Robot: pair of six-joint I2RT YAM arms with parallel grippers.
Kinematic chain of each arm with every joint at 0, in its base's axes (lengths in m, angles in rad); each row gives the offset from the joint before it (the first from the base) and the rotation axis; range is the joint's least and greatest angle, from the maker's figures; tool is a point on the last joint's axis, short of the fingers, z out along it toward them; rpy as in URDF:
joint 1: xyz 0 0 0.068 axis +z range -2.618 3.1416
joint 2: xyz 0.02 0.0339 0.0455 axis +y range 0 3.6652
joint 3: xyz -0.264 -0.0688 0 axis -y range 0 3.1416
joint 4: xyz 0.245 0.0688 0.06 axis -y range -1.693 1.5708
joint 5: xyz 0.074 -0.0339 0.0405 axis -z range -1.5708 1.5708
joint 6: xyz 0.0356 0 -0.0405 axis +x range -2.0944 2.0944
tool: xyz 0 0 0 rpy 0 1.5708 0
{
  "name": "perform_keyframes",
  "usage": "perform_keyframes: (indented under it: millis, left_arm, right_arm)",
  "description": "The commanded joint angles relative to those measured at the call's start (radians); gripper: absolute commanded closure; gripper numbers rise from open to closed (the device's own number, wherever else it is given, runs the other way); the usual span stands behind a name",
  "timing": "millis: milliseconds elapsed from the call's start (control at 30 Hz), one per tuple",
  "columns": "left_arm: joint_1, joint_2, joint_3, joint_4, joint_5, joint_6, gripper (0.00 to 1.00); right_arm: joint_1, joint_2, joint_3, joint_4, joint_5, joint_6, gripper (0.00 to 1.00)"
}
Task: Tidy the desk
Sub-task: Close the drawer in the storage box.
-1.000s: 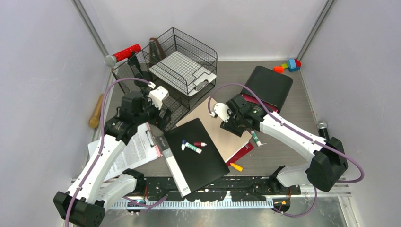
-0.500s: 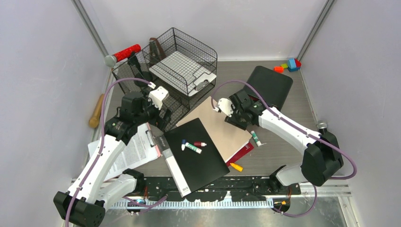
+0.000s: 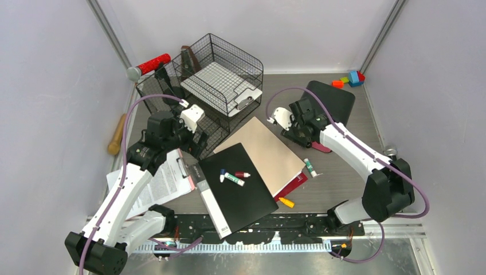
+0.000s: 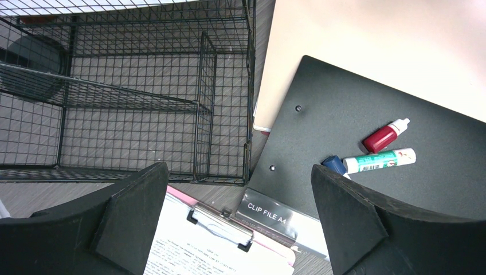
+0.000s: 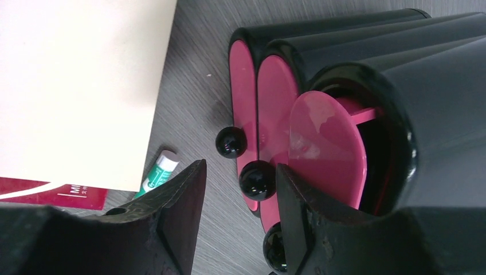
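Left gripper (image 4: 238, 169) is wide open and empty, over the clipboard (image 4: 215, 249) by the wire rack (image 3: 226, 69), left side of the desk (image 3: 335, 192). Right gripper (image 5: 240, 166) is half open at the drawer unit (image 5: 355, 63) near the far right corner. One knob (image 5: 257, 179) sits between its fingers, not clamped.

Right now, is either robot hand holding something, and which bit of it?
The left gripper is open and holds nothing. The right gripper straddles a black knob on the pink drawer front; whether it pinches it cannot be told.
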Motion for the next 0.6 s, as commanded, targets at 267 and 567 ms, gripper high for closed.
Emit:
perform_keyframes:
  millis: [267,567]
  left_arm:
    - [0.000,-0.019,-0.006,0.034,0.015,0.014,0.01]
    - [0.000,-0.011,-0.003,0.038,0.017,0.015,0.01]
  right_arm:
    - [-0.060,0.050,0.082,-0.016,-0.011,-0.016,0.46]
    - [-0.031,-0.011,0.061,-0.083,-0.068,-0.010,0.44]
